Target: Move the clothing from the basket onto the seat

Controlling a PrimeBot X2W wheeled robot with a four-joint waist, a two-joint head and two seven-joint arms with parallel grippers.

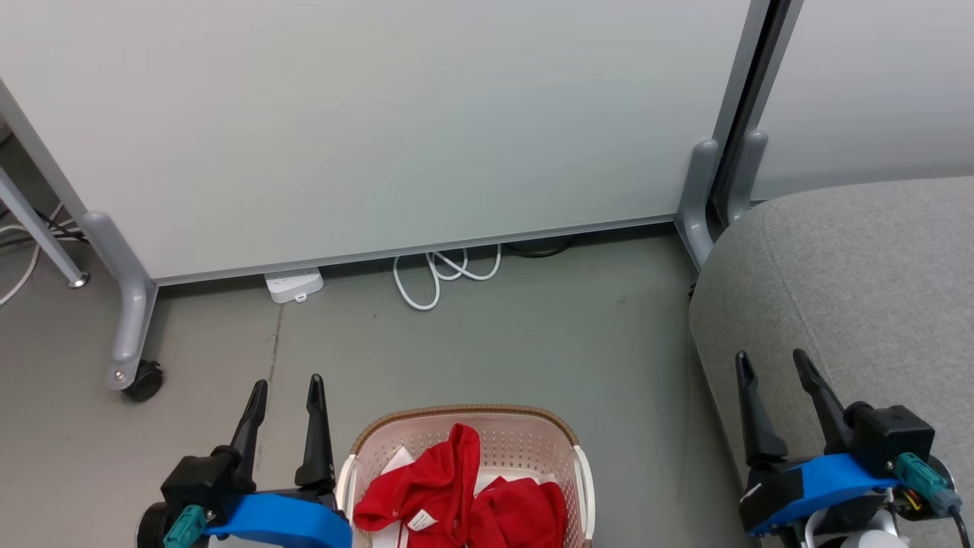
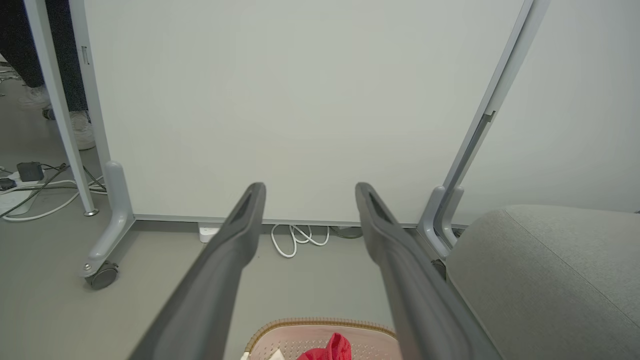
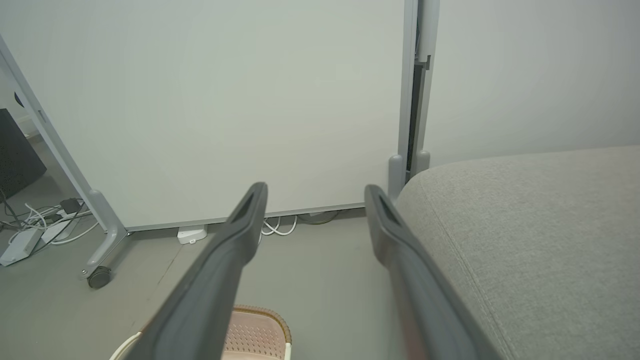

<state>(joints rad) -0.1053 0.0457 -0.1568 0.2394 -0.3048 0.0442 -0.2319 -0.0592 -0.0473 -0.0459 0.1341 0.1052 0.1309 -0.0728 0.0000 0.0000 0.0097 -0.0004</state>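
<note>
The cream basket [image 1: 559, 449] with its brown rim stands on the floor at the bottom middle of the head view, and the red clothing [image 1: 456, 487] lies bunched inside it. Its far rim [image 2: 320, 324] and a red fold [image 2: 336, 347] peek in at the bottom of the left wrist view, and one corner of the basket [image 3: 257, 330] shows in the right wrist view. The grey seat [image 1: 867, 289] fills the right side. My left gripper [image 1: 288, 390] is open just left of the basket. My right gripper [image 1: 772, 363] is open over the seat's front edge, holding nothing.
A pale partition panel [image 1: 365, 122] on castor feet [image 1: 141, 380] closes off the far side. A white power strip [image 1: 293, 285] and a coiled white cable [image 1: 437, 274] lie at its base. More cables lie at the far left [image 2: 30, 190], and a person's shoes [image 2: 80, 127] stand behind the panel.
</note>
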